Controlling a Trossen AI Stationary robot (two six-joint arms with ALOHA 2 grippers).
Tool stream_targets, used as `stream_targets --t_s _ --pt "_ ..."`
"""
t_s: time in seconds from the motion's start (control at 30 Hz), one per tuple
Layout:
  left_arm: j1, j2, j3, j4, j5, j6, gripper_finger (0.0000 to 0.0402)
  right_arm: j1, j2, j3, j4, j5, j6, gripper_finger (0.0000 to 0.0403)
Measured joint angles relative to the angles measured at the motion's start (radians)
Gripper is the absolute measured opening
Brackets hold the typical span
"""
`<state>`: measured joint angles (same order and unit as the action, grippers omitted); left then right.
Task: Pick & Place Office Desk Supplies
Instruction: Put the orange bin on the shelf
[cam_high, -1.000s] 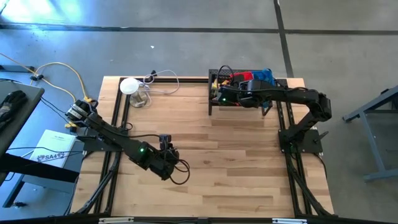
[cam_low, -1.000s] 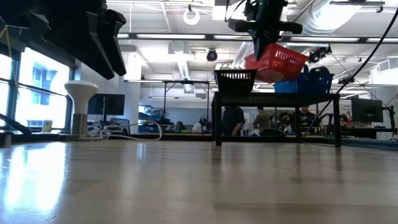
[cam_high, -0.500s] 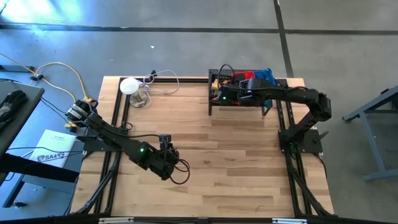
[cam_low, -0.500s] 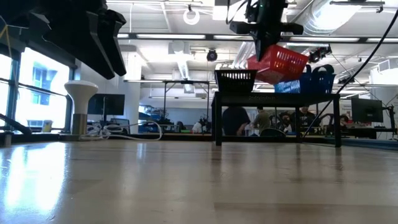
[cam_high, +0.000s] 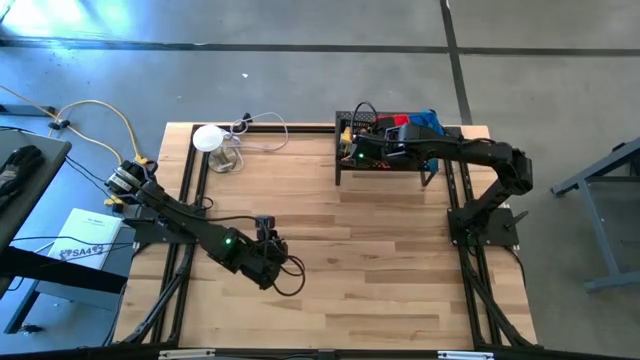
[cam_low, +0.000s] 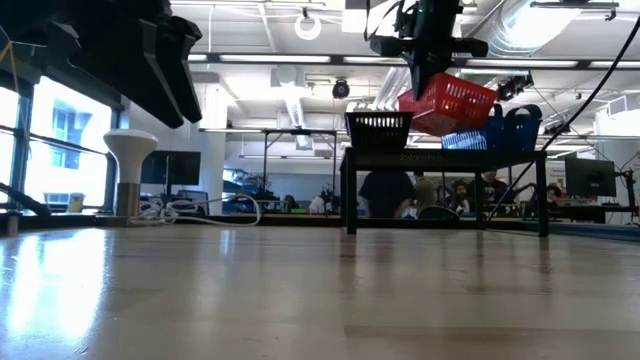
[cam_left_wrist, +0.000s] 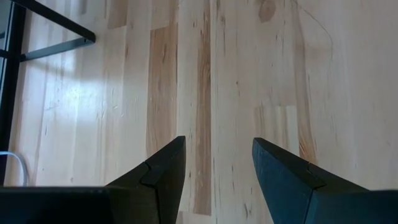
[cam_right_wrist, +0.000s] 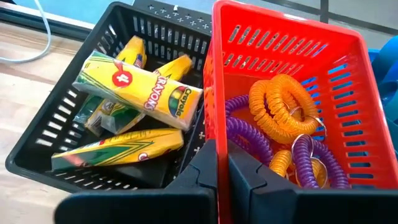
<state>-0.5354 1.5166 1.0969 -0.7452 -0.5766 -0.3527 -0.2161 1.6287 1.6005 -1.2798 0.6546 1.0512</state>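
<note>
Red slatted basket (cam_right_wrist: 286, 93) of springy purple and orange coils (cam_right_wrist: 283, 115), wall pinched in my right claw (cam_right_wrist: 222, 163), beside a black basket (cam_right_wrist: 74, 130) holding about four yellow crayon boxes (cam_right_wrist: 140, 87); left claw (cam_left_wrist: 214, 168) part open, empty.

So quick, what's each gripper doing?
Left gripper: open, holding nothing, above the table.
Right gripper: shut on the red basket wall.

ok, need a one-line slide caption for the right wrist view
Right gripper shut on the wall of a red plastic basket of orange and purple coil rings, beside a black plastic basket of yellow crayon boxes.
</note>
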Motion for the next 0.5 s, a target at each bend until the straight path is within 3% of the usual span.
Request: stream_targets --t_s 0.5 --pt "-0.029 0.0 0.0 -0.034 -0.001 -0.015 0.0177 -0.004 0.044 0.001 0.068 -0.018 -0.037 0.0003"
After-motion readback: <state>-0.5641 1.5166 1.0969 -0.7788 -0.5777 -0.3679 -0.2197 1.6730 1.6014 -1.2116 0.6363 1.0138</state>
